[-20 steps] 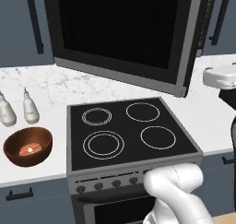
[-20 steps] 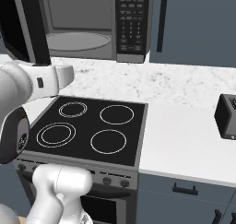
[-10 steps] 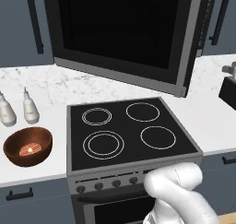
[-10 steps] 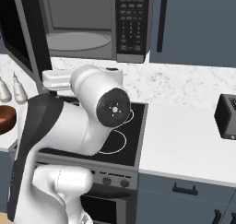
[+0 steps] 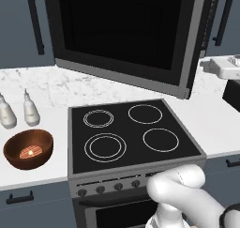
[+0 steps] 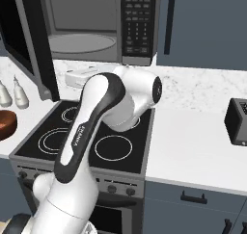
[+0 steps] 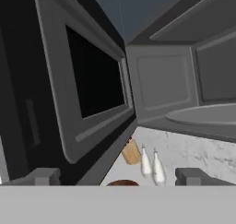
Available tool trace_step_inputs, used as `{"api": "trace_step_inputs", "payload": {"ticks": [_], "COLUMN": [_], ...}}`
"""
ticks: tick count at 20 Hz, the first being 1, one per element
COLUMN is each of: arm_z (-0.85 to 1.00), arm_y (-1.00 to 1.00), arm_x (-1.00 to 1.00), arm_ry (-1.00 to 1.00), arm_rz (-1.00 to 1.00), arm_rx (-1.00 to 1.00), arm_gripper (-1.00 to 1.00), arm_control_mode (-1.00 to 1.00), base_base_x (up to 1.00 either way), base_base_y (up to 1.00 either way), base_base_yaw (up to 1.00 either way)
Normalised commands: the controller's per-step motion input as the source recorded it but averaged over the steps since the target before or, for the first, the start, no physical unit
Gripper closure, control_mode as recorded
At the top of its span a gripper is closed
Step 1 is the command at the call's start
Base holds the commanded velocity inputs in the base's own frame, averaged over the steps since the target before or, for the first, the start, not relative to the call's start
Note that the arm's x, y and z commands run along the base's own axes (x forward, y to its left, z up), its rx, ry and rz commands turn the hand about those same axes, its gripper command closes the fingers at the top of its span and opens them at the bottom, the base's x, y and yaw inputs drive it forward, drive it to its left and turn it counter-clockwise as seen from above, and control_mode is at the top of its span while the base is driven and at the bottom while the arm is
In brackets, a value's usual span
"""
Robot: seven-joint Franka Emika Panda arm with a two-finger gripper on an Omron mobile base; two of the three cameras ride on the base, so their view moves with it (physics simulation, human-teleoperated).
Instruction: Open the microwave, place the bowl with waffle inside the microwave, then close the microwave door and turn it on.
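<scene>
The microwave (image 6: 91, 21) hangs over the stove with its grey interior and round turntable (image 6: 82, 43) showing. The microwave door (image 5: 126, 34) stands swung wide to the left, and in the hand view it fills the left side (image 7: 92, 85). My gripper (image 7: 119, 177) is open and empty, just in front of the cavity beside the door's free edge; its white hand (image 6: 79, 77) points left. The bowl with waffle (image 5: 29, 149) rests on the counter left of the stove, well below and left of the gripper. Its rim (image 7: 122, 183) peeks between my fingertips (image 7: 44, 176).
A black stove (image 5: 131, 133) with ring burners lies under the microwave. Two small white bottles (image 5: 30, 110) stand behind the bowl, with a small wooden block (image 7: 131, 151) further back. The keypad (image 6: 137, 21) is on the microwave's right. A dark toaster (image 6: 239, 122) sits on the right counter.
My arm has swung its elbow to the right and folded over the stove, and the hand has drawn slightly right of the door's edge. The door stays open and the gripper stays open.
</scene>
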Motion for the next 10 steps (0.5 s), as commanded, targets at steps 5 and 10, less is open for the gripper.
{"api": "trace_step_inputs", "payload": {"ticks": [5, 10], "arm_z": [0.00, 0.00], "arm_y": [0.49, 0.86], "arm_x": [0.07, 0.00], "arm_ry": [0.00, 0.02], "arm_rz": [0.10, 0.00], "arm_rx": [0.01, 0.00], "arm_gripper": [-1.00, -1.00], "arm_control_mode": [-1.00, -1.00], "base_base_x": [0.00, 0.00], "base_base_y": [0.00, 0.00], "base_base_yaw": [0.00, 0.00]}}
